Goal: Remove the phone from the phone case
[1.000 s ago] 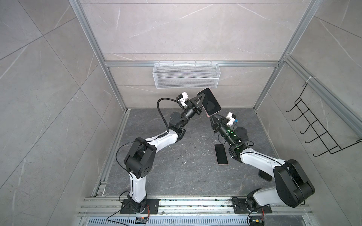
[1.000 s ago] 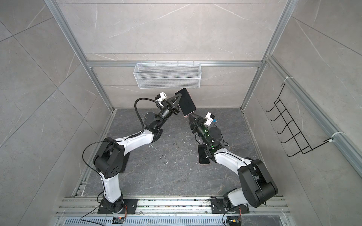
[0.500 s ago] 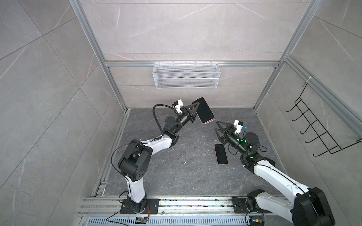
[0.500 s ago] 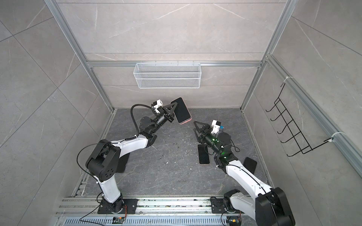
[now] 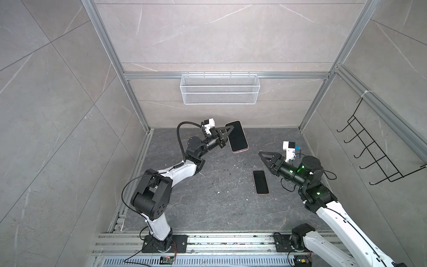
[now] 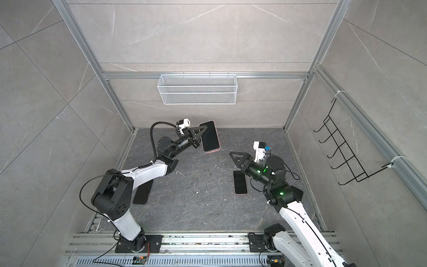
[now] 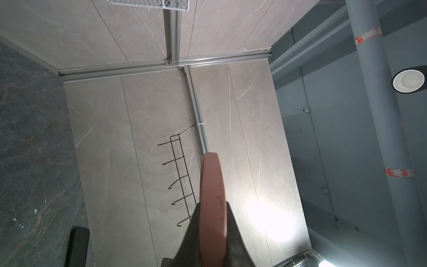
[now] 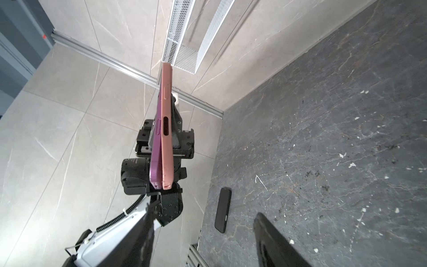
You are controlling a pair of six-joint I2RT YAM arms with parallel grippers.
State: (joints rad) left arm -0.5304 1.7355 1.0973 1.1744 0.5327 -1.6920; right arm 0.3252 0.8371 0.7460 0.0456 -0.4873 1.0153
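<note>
My left gripper (image 5: 227,132) is shut on the phone (image 5: 238,137), which sits in a pink phone case (image 5: 240,151) and is held up above the back of the floor, black screen showing in both top views (image 6: 210,137). In the right wrist view the purple phone (image 8: 155,157) stands slightly parted from the pink case (image 8: 166,129) at its near end. In the left wrist view the case edge (image 7: 212,185) runs between the left fingers. My right gripper (image 5: 262,154) hangs open and empty to the right of the phone, clear of it.
Another dark phone (image 5: 260,182) lies flat on the floor below the right gripper. A black slab (image 6: 143,191) lies on the floor under the left arm. A white wire basket (image 5: 219,92) hangs on the back wall, and a black hook rack (image 5: 379,157) on the right wall.
The right gripper has opened, let go of the phone's lower end and drawn back to the right. The left arm has lowered with the cased phone still in its grip.
</note>
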